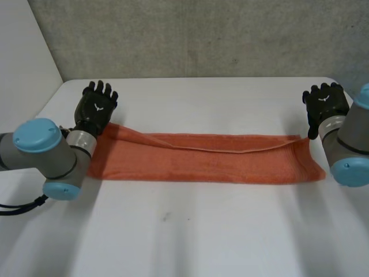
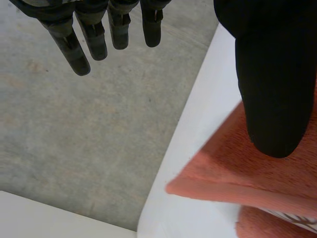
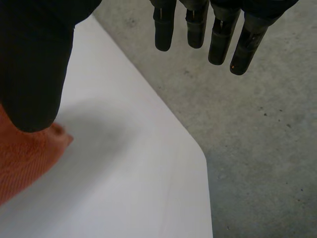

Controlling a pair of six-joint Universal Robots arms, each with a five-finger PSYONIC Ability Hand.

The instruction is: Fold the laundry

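Note:
An orange towel point(image 1: 202, 157) lies folded into a long narrow strip across the middle of the white table point(image 1: 190, 231). My left hand point(image 1: 97, 105) hovers open just beyond the strip's left far corner, touching nothing. In the left wrist view its fingers point(image 2: 99, 34) hang straight and the thumb point(image 2: 275, 89) sits above the towel's corner point(image 2: 237, 178). My right hand point(image 1: 324, 105) is open beyond the right far corner. The right wrist view has its fingers point(image 3: 208, 29) straight, with the towel corner point(image 3: 25, 158) under the thumb point(image 3: 37, 69).
A grey wall point(image 1: 196, 34) stands behind the table's far edge. The grey wall lies past the table edge in both wrist views. Bare tabletop stretches in front of the towel.

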